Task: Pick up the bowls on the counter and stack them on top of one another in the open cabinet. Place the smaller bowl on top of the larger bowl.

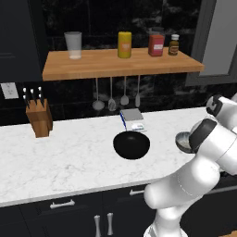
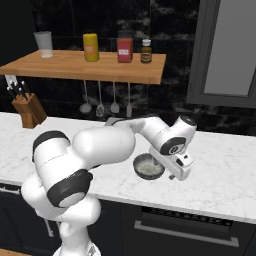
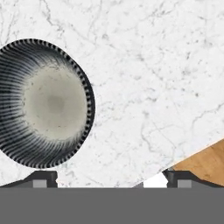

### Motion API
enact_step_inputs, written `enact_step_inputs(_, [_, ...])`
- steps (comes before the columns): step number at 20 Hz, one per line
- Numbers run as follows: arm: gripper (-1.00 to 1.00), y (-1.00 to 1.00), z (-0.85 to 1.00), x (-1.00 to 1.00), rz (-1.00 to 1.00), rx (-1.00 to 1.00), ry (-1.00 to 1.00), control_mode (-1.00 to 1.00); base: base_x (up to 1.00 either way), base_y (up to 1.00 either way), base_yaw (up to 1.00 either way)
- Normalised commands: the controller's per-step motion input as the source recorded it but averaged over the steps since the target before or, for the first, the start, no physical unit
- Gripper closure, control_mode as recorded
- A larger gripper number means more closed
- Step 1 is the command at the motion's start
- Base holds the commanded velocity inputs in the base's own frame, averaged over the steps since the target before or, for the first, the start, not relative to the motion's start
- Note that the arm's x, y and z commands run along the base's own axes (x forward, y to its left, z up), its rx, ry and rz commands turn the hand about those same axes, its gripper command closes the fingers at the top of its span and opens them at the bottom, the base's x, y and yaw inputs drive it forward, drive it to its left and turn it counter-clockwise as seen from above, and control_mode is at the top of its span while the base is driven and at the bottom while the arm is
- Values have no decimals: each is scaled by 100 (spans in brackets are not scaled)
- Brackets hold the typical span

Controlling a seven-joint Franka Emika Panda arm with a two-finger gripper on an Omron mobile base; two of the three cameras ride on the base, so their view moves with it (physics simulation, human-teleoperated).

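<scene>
The larger bowl [image 1: 131,144], glossy black, sits mid-counter [image 1: 69,157]. The smaller bowl [image 2: 148,166], silvery-grey with a ribbed wall, rests on the counter [image 2: 225,175] near its front edge; the arm partly covers the smaller bowl [image 1: 182,141] in the left base view. My gripper [image 2: 179,171] hangs just right of it, open and holding nothing. In the hand view the smaller bowl [image 3: 43,103] lies to the left, above the left fingertip, with bare marble [image 3: 153,65] in front of my gripper [image 3: 111,180]. The open cabinet [image 1: 120,65] [image 2: 85,65] runs above.
On the shelf stand a glass tumbler [image 1: 73,45], a yellow canister [image 1: 124,44], a red box [image 1: 156,45] and a brown bottle [image 1: 173,45]. Utensils [image 1: 118,95] hang below it. A knife block [image 1: 39,118] stands at the left, a small scale [image 1: 133,119] behind the black bowl.
</scene>
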Motion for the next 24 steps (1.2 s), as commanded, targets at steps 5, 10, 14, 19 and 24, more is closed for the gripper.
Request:
enact_step_inputs(5, [-100,28,-34,28,0,4,3,-100,0,0,0])
enact_step_inputs(10, [-100,16,-28,44,-1,0,1,-100,0,0,0])
enact_step_inputs(14, [-100,0,-28,47,-4,0,0,-100,0,0,0])
enact_step_inputs(19, [-100,-2,-36,36,-5,0,0,-100,0,0,0])
enact_step_inputs(24, [-100,-19,-40,9,-1,-1,0,-100,0,0,0])
